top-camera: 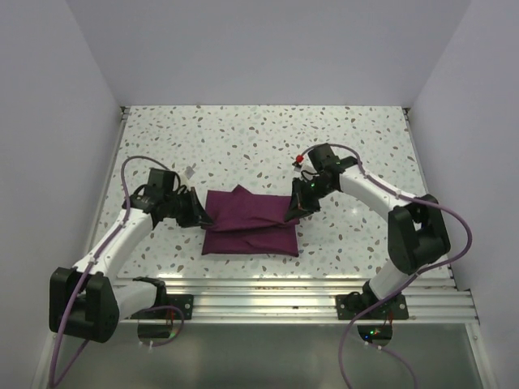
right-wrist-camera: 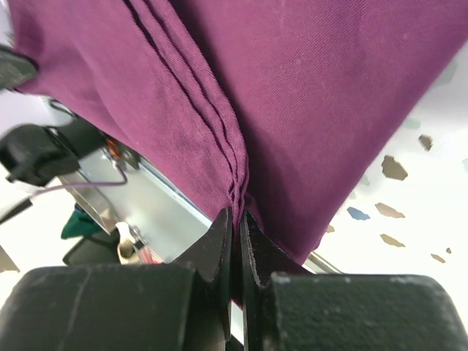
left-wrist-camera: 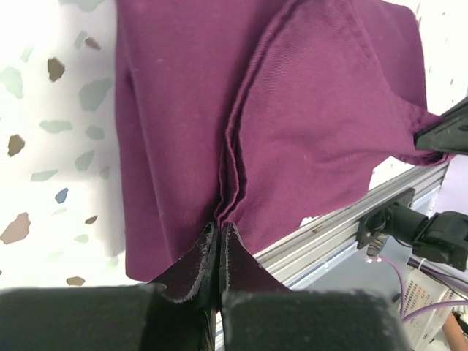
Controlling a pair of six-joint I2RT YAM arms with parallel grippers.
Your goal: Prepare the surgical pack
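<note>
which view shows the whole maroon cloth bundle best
The top external view: it shows the whole folded maroon cloth, with the left claw and right claw pinching opposite ends. Each wrist view shows only a close patch of layered folds at its own pinch.

Centre blocked: cloth [top-camera: 250, 223], left claw [top-camera: 206, 218], right claw [top-camera: 290, 213] at its ends; far tabletop [top-camera: 268, 138] open.

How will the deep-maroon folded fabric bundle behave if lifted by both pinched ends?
Likely floppy: the deep-maroon folded fabric bundle puckers into pleats where the left gripper and right gripper pinch its edges, so the middle would probably sag. Layers may slide or unfold: several stacked folds show at each pinch. Weight unclear: nothing inside shows.
</note>
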